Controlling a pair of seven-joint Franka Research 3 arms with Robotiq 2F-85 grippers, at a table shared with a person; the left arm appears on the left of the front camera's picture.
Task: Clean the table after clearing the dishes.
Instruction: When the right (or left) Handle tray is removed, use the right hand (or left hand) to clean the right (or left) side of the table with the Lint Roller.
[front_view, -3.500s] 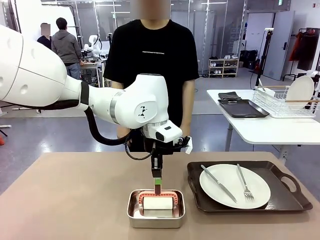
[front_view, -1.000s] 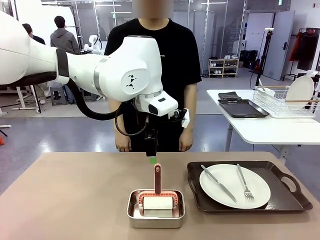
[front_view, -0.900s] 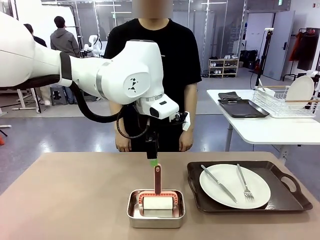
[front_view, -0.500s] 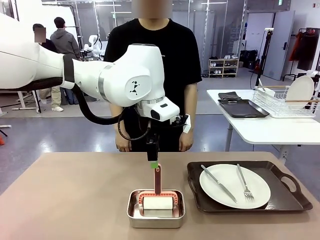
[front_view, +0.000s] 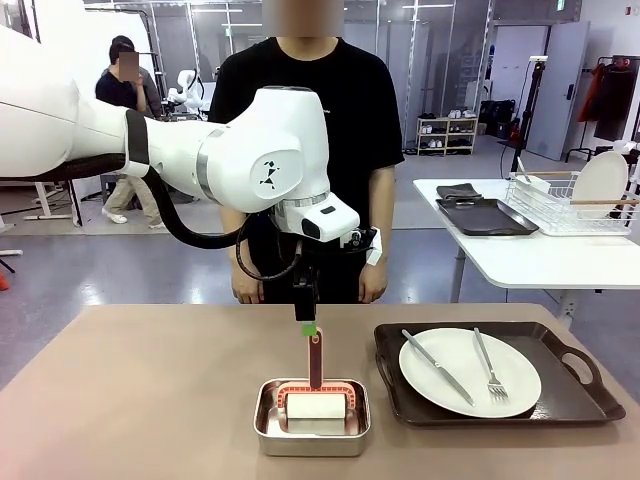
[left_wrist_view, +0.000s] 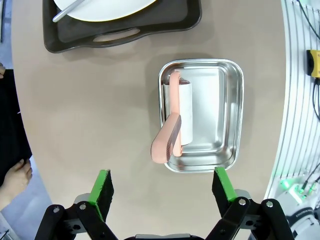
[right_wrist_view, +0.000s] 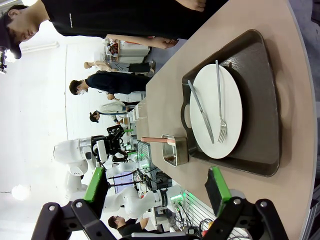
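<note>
Closest to the robot's side, mid-table, sits a small steel pan (front_view: 312, 417) with a lint roller (front_view: 315, 400) in it, white roll down and pink handle pointing straight up. The left gripper (front_view: 309, 328) hangs right over the handle's tip. From its wrist camera the fingers (left_wrist_view: 104, 186) are spread wide short of the pan, with nothing in them. The right gripper (right_wrist_view: 156, 170) is wide open and empty too, looking along the table (front_view: 150, 390) at the tray.

Just right of the pan, a dark tray (front_view: 590, 375) carries a white plate (front_view: 520, 375) with a knife (front_view: 437, 367) and fork (front_view: 488, 365) laid across it.

At the far edge a person (front_view: 310, 120) in black stands with arms down.

Beyond on the right, a white table (front_view: 520, 260) holds a second dark tray (front_view: 485, 217) and a wire rack (front_view: 560, 205) with a plate upright in it.
</note>
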